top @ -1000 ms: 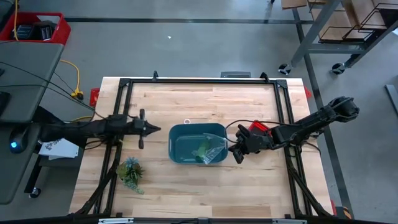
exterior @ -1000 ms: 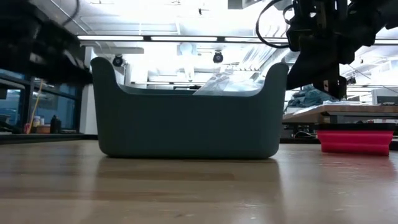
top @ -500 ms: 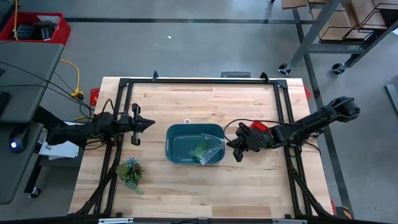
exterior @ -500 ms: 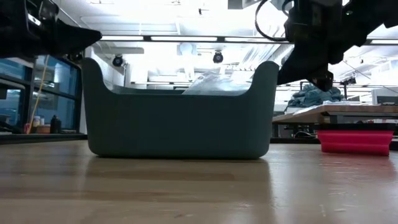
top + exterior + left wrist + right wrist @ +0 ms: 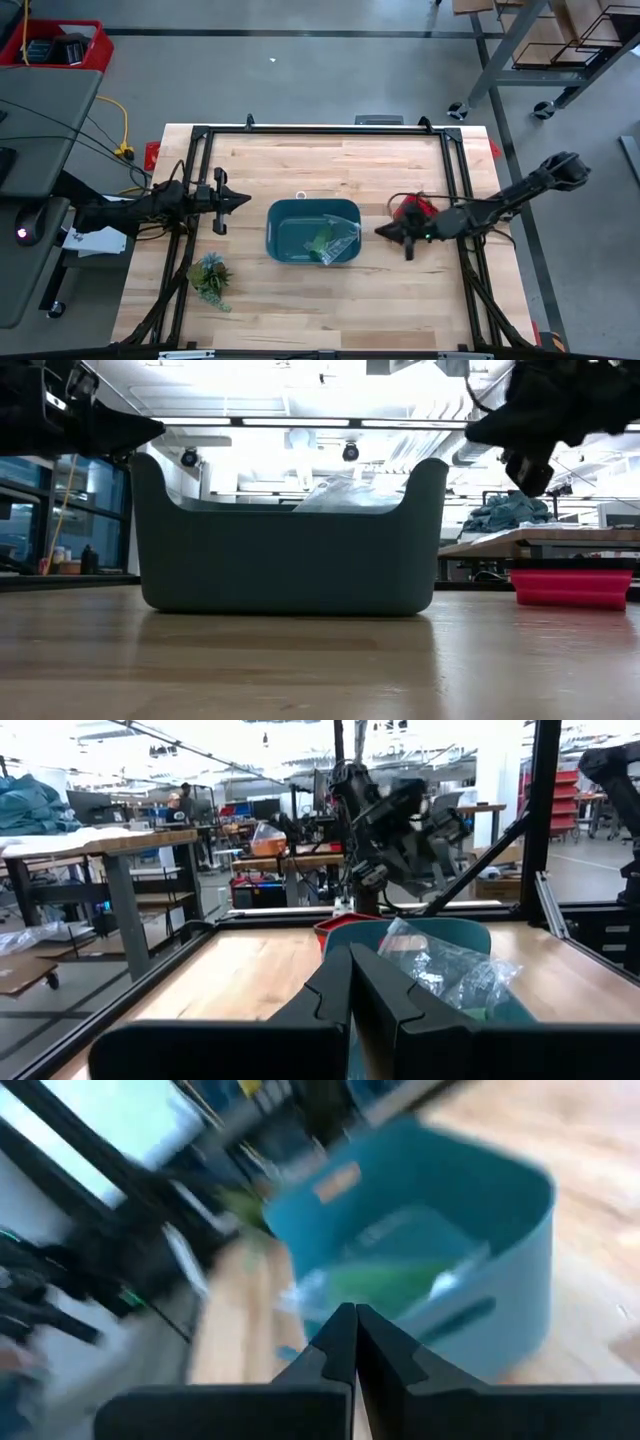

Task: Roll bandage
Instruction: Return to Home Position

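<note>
Jaws pinched tight on both arms, nothing between them: the left gripper (image 5: pixel 243 200) hangs over the table (image 5: pixel 300 160) left of the teal bin (image 5: pixel 272 228), and the right gripper (image 5: pixel 380 231) hangs near its right end. Green bandage (image 5: pixel 324 240) sits inside the clear zip bag (image 5: pixel 346 237), lying in the bin mid-table.

**Harsh backlight, one smeared view**

White-hot ceiling strip lights (image 5: pixel 300 422) blaze above and behind the teal bin (image 5: pixel 288 550), leaving it dark and backlit. There's a soft sheen on the bench (image 5: pixel 320 660) before it. Past the right pincer (image 5: pixel 354 1312), the bin smears with motion blur.
</note>
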`<state>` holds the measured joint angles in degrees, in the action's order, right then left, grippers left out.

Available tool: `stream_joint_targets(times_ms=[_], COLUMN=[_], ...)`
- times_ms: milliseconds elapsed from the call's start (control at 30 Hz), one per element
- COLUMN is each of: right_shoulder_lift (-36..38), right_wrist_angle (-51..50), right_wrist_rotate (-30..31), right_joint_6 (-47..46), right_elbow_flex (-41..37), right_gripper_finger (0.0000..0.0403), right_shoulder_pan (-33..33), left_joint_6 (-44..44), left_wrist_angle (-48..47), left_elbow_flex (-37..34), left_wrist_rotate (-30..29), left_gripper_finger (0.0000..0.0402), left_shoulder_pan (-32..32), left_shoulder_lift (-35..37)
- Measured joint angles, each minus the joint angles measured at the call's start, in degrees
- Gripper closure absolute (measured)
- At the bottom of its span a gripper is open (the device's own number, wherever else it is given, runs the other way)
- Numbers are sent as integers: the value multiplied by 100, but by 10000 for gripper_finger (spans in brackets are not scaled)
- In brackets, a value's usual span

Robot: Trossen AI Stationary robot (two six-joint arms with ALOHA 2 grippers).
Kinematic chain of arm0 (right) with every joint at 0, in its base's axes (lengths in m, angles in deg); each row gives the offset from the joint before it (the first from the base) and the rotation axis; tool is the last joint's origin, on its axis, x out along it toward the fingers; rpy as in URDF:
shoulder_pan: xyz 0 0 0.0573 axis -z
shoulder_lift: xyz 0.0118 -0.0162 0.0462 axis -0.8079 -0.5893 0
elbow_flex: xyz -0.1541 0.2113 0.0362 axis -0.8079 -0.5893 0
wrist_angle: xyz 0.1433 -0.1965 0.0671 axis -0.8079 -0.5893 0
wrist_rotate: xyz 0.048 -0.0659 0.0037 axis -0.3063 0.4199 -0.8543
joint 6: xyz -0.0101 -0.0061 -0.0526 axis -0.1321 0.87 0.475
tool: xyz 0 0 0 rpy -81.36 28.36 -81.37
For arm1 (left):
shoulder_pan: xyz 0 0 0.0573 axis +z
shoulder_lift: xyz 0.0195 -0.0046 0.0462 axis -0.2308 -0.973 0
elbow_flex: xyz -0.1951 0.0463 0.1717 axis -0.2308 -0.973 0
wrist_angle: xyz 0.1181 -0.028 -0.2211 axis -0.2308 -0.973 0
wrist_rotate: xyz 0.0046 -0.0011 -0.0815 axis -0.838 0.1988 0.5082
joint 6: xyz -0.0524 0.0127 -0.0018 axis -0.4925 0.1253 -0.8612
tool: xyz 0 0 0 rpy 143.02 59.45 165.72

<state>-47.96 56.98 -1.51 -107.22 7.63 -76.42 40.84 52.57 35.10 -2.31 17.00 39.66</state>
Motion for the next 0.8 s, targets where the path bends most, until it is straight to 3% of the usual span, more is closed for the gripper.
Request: stream_joint_targets(times_ms=[167, 567, 800], right_shoulder_lift=[769, 1176, 1203], right_wrist_angle=[1579, 737, -153], right_wrist_rotate=[-87, -2626, -3619], right_joint_6=[906, 2113, 2772], right_elbow_flex=[-982, -1660, -1662], right_gripper_finger=[403, 403, 403], right_shoulder_pan=[610, 2595, 3046], left_joint_6=[0, 0, 0], left_wrist_angle=[-22, -37, -42], left_elbow_flex=[0, 0, 2], left_wrist_rotate=[-1, -1, 2], left_gripper_finger=[400, 400, 400], left_shoulder_pan=[0, 0, -2], left_shoulder_lift=[-5, -4, -4])
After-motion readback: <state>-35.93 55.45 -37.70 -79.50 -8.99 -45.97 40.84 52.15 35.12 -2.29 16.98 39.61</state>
